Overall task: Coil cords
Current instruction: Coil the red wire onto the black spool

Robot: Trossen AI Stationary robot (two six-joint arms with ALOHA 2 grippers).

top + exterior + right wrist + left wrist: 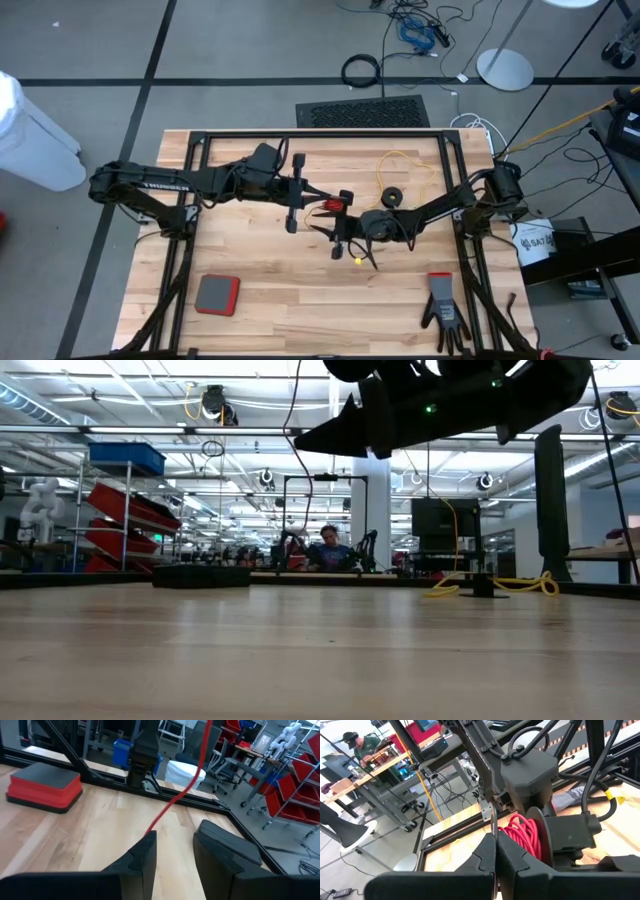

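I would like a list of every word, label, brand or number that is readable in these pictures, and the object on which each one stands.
"SAT": partial dark print on the flat white sheet or bag on the floor beside the table's right edge; the rest is cut off.
White lettering on the left arm: too small to read.
The glove, red pad and red cord: no text visible.
Low and wrist views: nothing readable.

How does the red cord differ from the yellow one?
The red cord is wound tightly on a reel; the yellow cord sprawls in loose loops. The red cord is raised above the table; the yellow cord lies flat on it, by its black reel. Both are thin.
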